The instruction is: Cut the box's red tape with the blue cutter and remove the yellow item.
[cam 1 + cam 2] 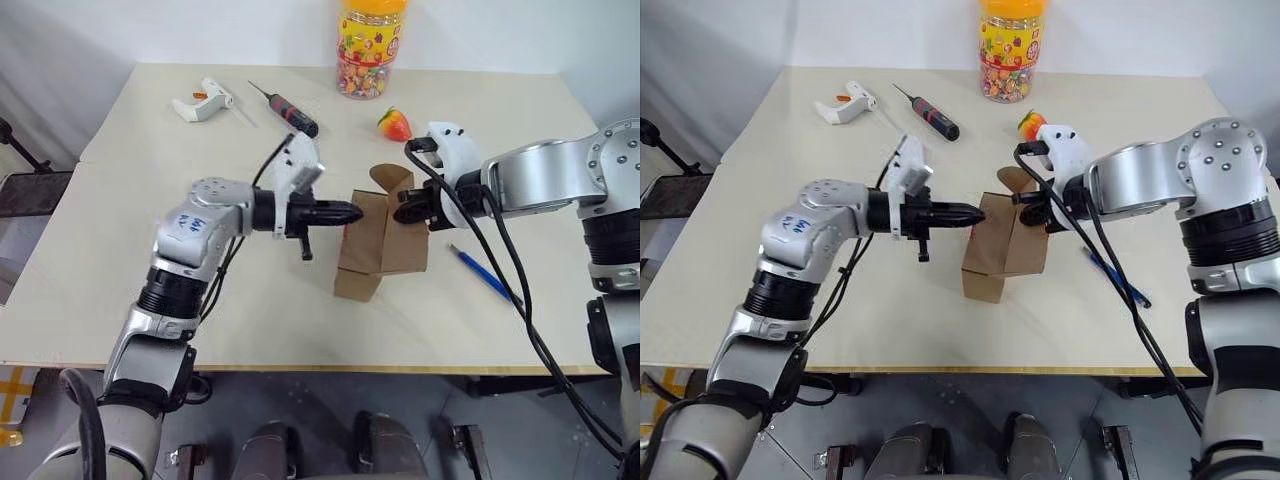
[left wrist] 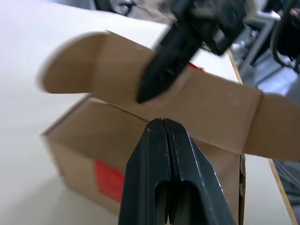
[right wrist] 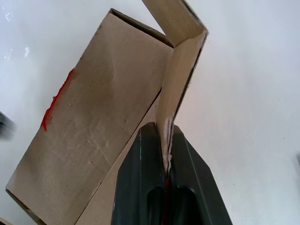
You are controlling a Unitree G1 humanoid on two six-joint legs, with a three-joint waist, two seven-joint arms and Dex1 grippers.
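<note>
Near the middle of the head views, the box (image 1: 380, 245) hangs tilted between the two grippers, its lower corner close to or on the table (image 1: 120, 260); which, I cannot tell. Its lid flap (image 1: 392, 182) is open and stands up at the top.

From the right of the frame, the right gripper (image 1: 405, 210) reaches in, its jaws pinched on the flap; the right wrist view shows the cardboard edge caught between the two black fingers (image 3: 140, 187). From the left, the left gripper (image 1: 352, 211) points at the box's side with its jaws pressed together and nothing between them, its tip at or just short of the cardboard. In the left wrist view the closed fingers sit just below the spread flap, with the right gripper (image 2: 145, 96) coming down from above.

Red tape (image 2: 108, 180) shows as a patch on the box's side wall in the left wrist view, and as a red streak along an edge in the right wrist view.

Lower right of the box, the cutter (image 1: 482, 272) lies flat on the table, apart from both grippers. Whether the yellow item is inside cannot be told.

Toward the top of the frame stand a candy jar (image 1: 371, 48), a strawberry toy (image 1: 394, 125) just right of it, a screwdriver (image 1: 288, 110) and, at upper left, a glue gun (image 1: 205, 101).
</note>
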